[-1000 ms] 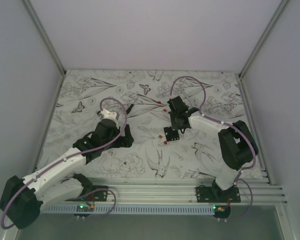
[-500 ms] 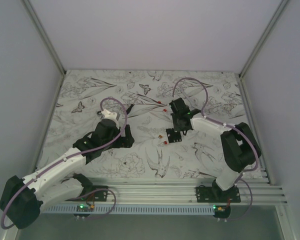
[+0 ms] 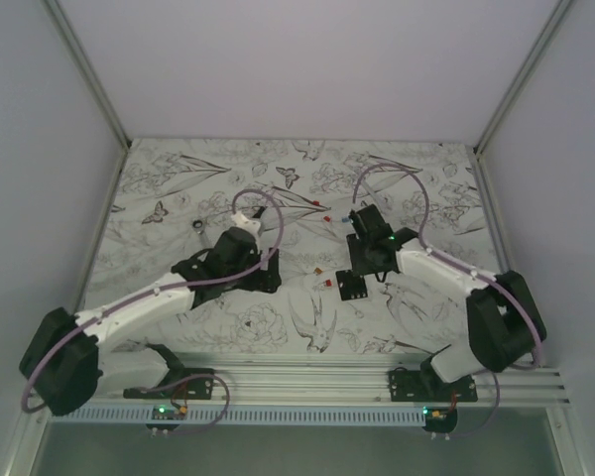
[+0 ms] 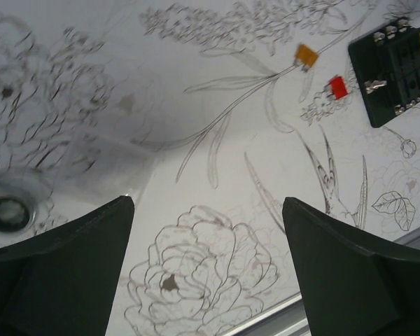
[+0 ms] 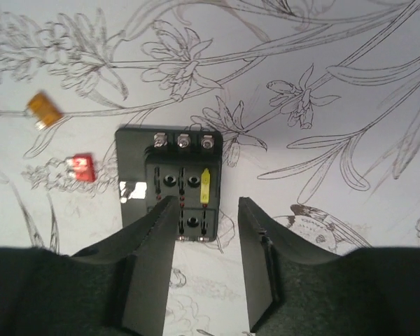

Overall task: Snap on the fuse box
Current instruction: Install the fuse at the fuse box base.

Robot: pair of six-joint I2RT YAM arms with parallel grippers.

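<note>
Both fingers (image 5: pixel 148 262) of right gripper (image 5: pixel 203 203) have parted above fuse box (image 5: pixel 171 159).

Top cam: high, behind arm bases (image 3: pixel 423 385), looks down over whole table (image 3: pixel 178 169). Wrist cams: close, aimed down at table. All 3 share the fuse box (image 3: pixel 352 286) (image 4: pixel 395 77) (image 5: pixel 169 171); right wrist nearest.
</note>
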